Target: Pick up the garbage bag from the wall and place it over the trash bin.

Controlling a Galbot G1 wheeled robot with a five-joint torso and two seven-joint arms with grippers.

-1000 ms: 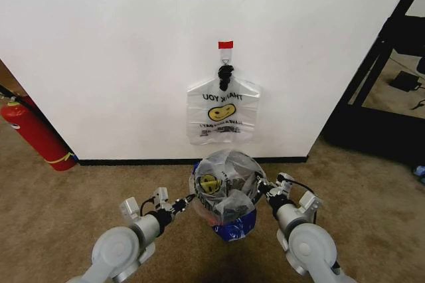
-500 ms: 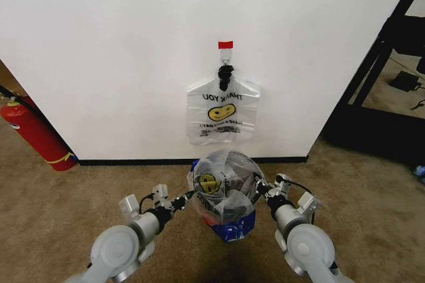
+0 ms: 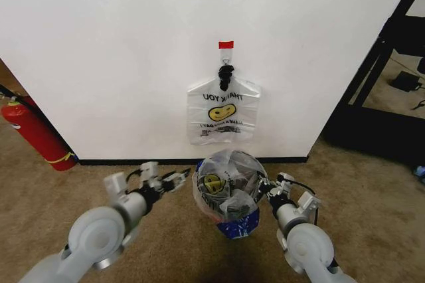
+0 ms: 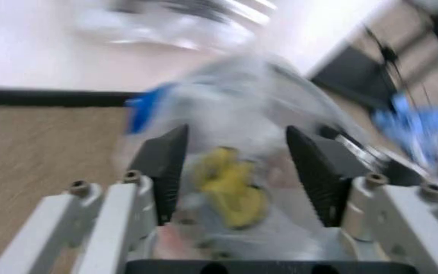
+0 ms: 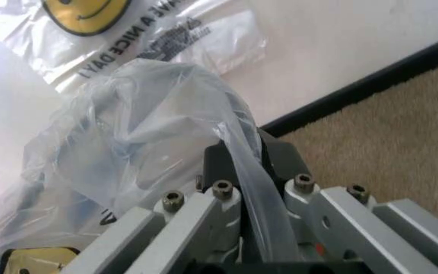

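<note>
Translucent white plastic, the garbage bag (image 3: 226, 187), sits draped over the trash bin (image 3: 236, 228) on the carpet near the wall (image 3: 119, 50); a like smiley bag (image 3: 223, 117) hangs on the hook (image 3: 225, 77) beyond it. Your right gripper (image 3: 265, 188) is clamped on the bag's right edge. Your left gripper (image 3: 178, 178) is moving just left of the bag, fingers apart and empty. You look to be still on the placing step: the left side calls for a grasp next.

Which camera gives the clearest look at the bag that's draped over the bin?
The head view: the whole garbage bag shows, domed over the trash bin, between the open left pincer and the right pincer clamping its edge. The left wrist view blurs it; the right wrist view shows crumpled plastic up close.
</note>
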